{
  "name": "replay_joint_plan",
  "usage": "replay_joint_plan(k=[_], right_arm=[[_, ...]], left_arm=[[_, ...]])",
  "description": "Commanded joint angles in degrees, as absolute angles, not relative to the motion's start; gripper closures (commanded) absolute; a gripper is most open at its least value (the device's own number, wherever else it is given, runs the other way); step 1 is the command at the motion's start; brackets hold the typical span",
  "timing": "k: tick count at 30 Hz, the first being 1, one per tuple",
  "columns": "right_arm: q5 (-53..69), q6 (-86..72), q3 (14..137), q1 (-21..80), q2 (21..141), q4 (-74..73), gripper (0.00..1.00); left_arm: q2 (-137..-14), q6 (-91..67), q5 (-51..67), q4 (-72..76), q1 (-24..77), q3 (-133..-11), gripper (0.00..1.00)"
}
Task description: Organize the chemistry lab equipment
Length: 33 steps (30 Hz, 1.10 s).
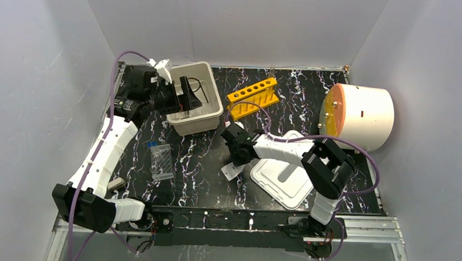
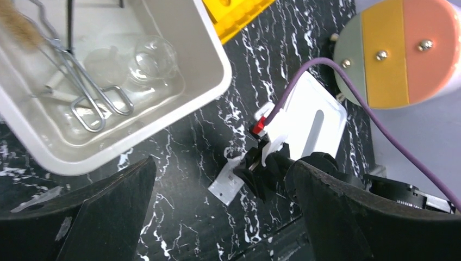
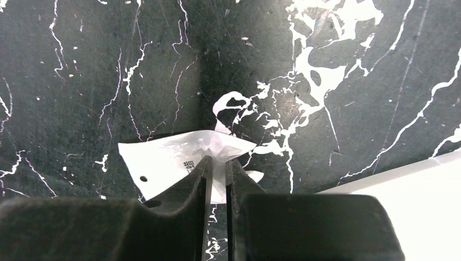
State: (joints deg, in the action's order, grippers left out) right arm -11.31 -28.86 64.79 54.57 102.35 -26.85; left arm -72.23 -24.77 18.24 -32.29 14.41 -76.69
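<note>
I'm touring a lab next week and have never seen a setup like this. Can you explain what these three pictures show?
Two robot arms are bolted at the near edge of a black marbled table. One picture looks down from above; the other two come from a camera on each wrist. The left claw hangs open and empty over a white bin holding metal tongs and a small glass vessel. The right claw is pinched shut on a small white packet lying on the table. Also there: a yellow tube rack, a white lid, a clear container with a blue cap and a white drum with an orange face.
</note>
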Motion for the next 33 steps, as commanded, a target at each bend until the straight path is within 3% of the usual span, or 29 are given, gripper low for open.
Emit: replay_joint_plan(k=[1, 7, 11, 26, 33], right_arm=[[-15.0, -30.6, 63.5, 54.3, 97.1, -23.1, 0.81], [-9.7, -30.9, 59.7, 49.9, 91.6, -16.4, 0.85], [-2.1, -32.1, 57.2, 44.4, 90.1, -12.1, 0.88], [22.0, -35.3, 57.0, 31.8, 82.2, -1.3, 0.87], [27.5, -30.4, 60.6, 31.4, 81.7, -2.9, 0.87]], left_arm=[[-71.4, -26.5, 26.3, -30.8, 14.9, -74.3, 0.02], [-71.9, -31.0, 30.4, -25.9, 19.8, -70.6, 0.02], [-74.1, -33.1, 27.2, -25.0, 24.6, -70.1, 0.03], [-79.6, -43.6, 28.5, -17.9, 31.4, -65.5, 0.05], [-82.1, -46.1, 28.9, -18.2, 31.9, -66.4, 0.15]])
